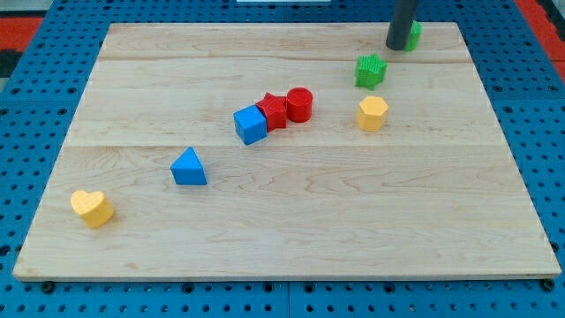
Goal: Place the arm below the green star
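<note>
Rod upright at the counter's [132, 53] top right

My tip [397, 47], no pincer, touches a green block [412, 35], above the green star [371, 71].

Dark grey cyl. rod, smooth, plain; my tip [398, 47] blunt.

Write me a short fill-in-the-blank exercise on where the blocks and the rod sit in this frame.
1. My tip is toward the view's ____ from the green star.
2. The yellow heart lies near the board's bottom-____ corner.
3. The red star sits between the blue cube and the red ____.

Missing words: top; left; cylinder
</note>
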`<state>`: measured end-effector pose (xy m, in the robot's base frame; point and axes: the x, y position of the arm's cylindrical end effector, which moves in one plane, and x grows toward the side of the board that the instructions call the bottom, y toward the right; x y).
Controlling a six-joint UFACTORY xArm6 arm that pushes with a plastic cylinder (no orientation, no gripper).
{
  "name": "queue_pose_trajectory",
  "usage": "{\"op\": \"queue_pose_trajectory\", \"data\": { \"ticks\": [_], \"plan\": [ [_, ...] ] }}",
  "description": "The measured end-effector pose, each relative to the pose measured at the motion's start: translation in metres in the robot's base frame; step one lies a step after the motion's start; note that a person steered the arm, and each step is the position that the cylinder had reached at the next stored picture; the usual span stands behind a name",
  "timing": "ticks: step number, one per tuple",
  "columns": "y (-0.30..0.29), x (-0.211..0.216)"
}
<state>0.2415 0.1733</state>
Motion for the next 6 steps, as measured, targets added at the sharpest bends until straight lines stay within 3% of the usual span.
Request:
{"op": "queue_pose_trajectory", "data": {
  "ticks": [2, 4, 6],
  "plan": [
    [0.029, -0.015],
    [0.031, 0.060],
    [-0.021, 0.087]
  ]
}}
